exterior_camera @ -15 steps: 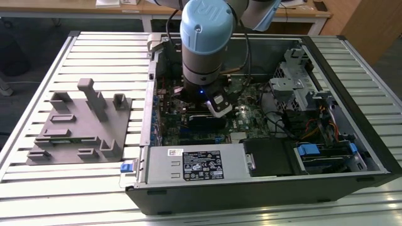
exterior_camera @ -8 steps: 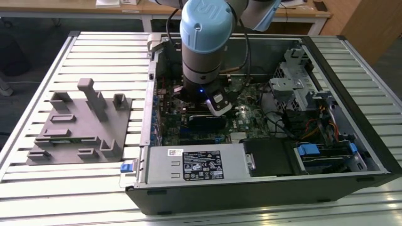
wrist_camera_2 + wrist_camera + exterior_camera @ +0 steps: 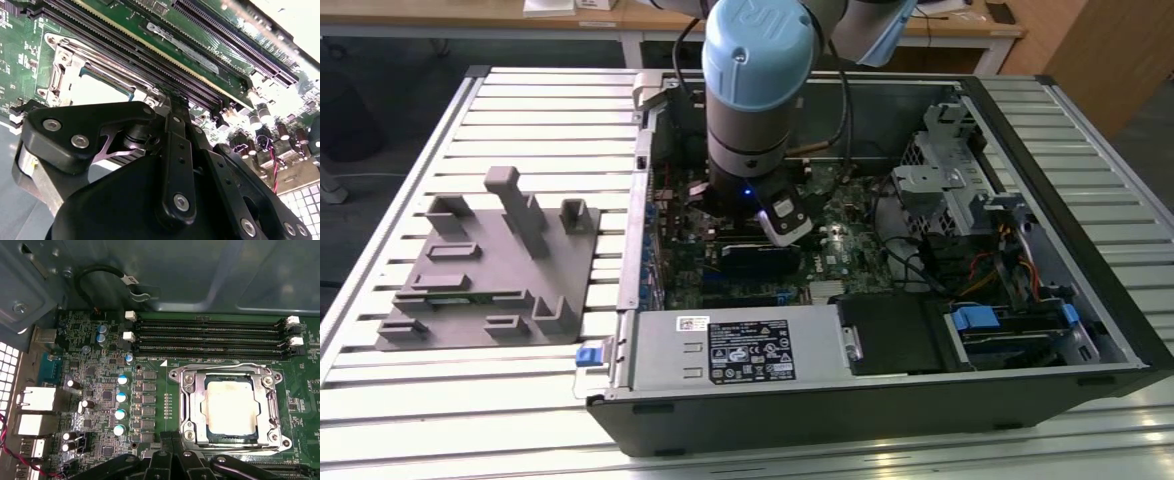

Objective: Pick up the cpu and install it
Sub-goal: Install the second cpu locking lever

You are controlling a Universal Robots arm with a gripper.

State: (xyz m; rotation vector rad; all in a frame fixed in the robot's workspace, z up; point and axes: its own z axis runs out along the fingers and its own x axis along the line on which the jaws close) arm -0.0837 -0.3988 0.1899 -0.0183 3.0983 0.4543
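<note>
black linkage of the gripper (image 3: 172, 460) fills the near edge in both wrist views; its fingertips are hidden, so i cannot tell whether the pincer is wide, narrow or holding anything. just beyond it the cpu (image 3: 231, 406) lies flat, pale top up, inside the metal-framed socket (image 3: 188, 410) on the green motherboard (image 3: 95, 390), so it looks already seated. the second wrist view catches a bright corner of it within the frame. to finish well, i judge the arm should stay square over the chip and apply no sideways drag, since socket pins bend easily. four empty memory slots (image 3: 210, 335) run alongside the socket. in the exterior view the arm (image 3: 750, 90) reaches into the open computer case (image 3: 881, 415), which also holds a silver power-supply box (image 3: 734, 348) and tangled cables (image 3: 921, 265). a grey fixture tray (image 3: 487, 270) sits on the slatted table (image 3: 400, 400), to the exterior view's left.
</note>
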